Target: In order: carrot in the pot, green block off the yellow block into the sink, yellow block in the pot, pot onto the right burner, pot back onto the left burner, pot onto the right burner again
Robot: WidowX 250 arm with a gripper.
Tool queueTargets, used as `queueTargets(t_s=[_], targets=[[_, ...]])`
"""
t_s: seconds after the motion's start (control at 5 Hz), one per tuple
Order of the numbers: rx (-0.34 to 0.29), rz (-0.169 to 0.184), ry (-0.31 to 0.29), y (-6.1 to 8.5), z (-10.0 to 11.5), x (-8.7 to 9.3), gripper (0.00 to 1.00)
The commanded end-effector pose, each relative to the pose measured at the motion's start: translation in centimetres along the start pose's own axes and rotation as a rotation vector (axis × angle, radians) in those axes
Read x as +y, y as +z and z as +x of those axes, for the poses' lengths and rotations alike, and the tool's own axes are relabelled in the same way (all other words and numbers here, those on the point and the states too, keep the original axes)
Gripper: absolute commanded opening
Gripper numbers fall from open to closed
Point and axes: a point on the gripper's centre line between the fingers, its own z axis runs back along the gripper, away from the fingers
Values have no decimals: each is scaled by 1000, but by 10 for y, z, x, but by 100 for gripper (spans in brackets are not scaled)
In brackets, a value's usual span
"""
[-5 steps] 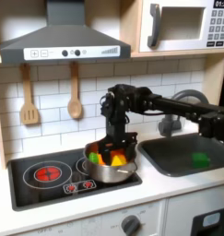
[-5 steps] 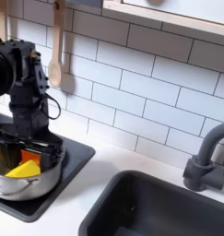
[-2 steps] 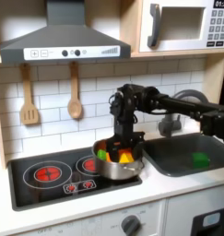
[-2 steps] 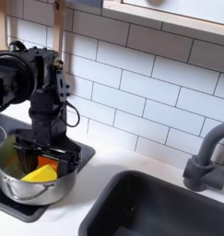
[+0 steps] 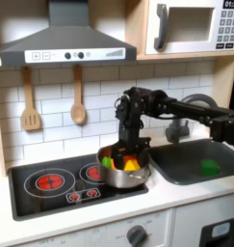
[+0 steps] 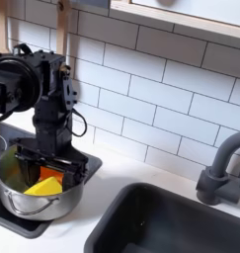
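The gripper [image 6: 54, 158] reaches into the pot [image 6: 21, 201], jaws spread against its 3 o'clock wall; shiny steel looks slippery, so push the rim.

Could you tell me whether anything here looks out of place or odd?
Only the green block, lying at the bottom of the sink. The pot sits upright on the stove, the yellow block inside, the claw at its rim.

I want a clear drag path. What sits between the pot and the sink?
Only bare white countertop between the pot and the sink, as the second exterior view shows.
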Motion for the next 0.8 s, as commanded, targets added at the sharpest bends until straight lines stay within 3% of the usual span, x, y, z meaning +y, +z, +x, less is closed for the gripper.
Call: queueTargets(t_s=[0.0, 0.2, 0.4, 0.6], targets=[[-46, 2, 17, 22, 1, 7, 100], [-57, -13, 22, 31, -1, 11, 100], [-96, -22, 6, 52, -10, 9, 100], [-111, -57, -26, 62, -21, -3, 100]])
